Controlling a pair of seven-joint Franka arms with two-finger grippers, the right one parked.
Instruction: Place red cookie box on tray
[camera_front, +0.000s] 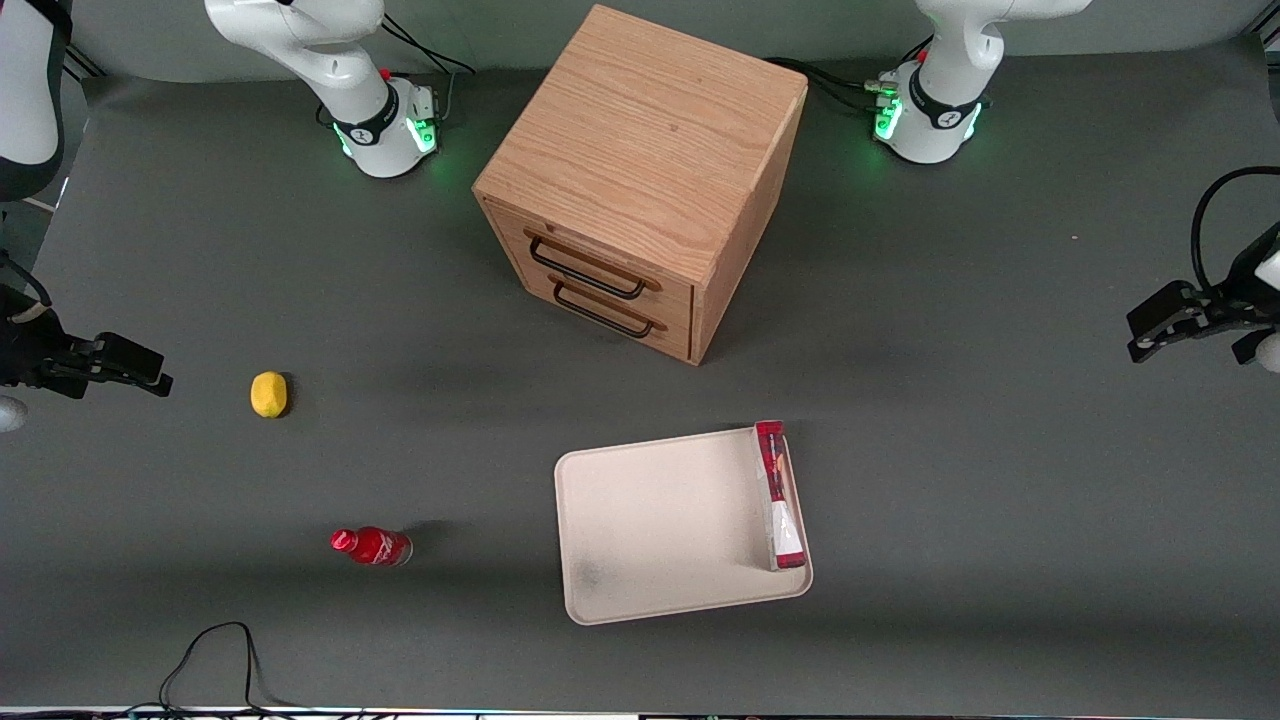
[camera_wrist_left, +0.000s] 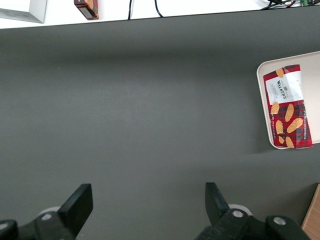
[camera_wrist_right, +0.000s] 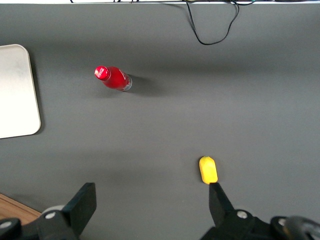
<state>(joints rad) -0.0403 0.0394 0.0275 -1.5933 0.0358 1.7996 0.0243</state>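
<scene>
The red cookie box is seen standing on its long edge inside the tray, set along the tray's rim at the working arm's end. In the left wrist view the red cookie box shows a tartan face with cookie pictures and a white label, and it leans against the tray's rim. The tray rests flat on the dark grey table, nearer to the front camera than the wooden drawer cabinet. Two black handles are seen on the cabinet's front.

The gripper is held above the table at the working arm's end, well apart from the tray and the box. Its jaws are spread wide, and nothing is held between them; bare table is seen between the fingers in the wrist view.

Toward the parked arm's end, a small red bottle is seen on the table, and a yellow lemon-like object lies farther from the front camera than the bottle.
</scene>
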